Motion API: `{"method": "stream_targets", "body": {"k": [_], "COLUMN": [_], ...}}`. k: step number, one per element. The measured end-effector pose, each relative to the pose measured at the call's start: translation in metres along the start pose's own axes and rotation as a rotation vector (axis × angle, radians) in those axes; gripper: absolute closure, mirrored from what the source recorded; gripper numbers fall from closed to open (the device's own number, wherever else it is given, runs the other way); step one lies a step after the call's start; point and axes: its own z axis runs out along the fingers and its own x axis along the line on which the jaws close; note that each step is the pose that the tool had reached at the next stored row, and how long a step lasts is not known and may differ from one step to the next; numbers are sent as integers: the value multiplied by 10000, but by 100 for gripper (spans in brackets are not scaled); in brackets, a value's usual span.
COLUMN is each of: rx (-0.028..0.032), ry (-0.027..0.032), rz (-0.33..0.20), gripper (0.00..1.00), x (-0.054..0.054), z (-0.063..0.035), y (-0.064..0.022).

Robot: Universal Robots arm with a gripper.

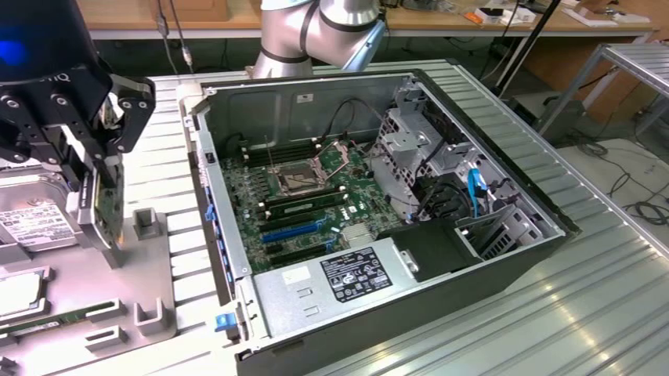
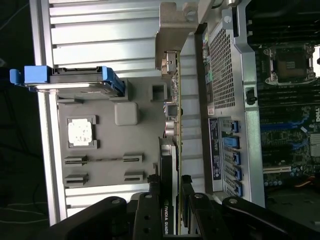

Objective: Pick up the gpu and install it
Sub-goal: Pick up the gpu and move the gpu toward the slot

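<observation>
The gpu [image 1: 108,215] is a thin card held on edge, its silver end bracket [image 2: 171,35] pointing away from the wrist. My gripper [image 1: 92,184] is shut on it, one dark finger on each face. In the wrist view the gpu [image 2: 173,125] runs edge-on out from between the gripper [image 2: 173,187] fingers, a label on its near end. The card is over the grey parts tray [image 1: 157,266], just outside the open computer case [image 1: 439,258] on the exterior view's left. Its lower edge hangs clear of the tray.
Inside the case lie the motherboard [image 1: 303,184], blue expansion slots [image 1: 293,231] and a power supply [image 1: 334,278]. On the tray sit a hard drive [image 1: 31,223] in a blue caddy [image 2: 75,80], a memory stick [image 1: 52,321] and a processor chip [image 2: 81,134]. Ribbed metal table all round.
</observation>
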Motion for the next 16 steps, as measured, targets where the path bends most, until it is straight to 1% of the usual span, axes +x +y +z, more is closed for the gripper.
{"method": "stream_targets", "body": {"k": [12, 14, 16], "rx": [1, 0, 0], "ry": [0, 0, -1], "rz": [0, 0, 1], "gripper": [73, 73, 73], "x": [-3, -3, -4], "z": [-99, -134, -148], "y": [4, 6, 7]}}
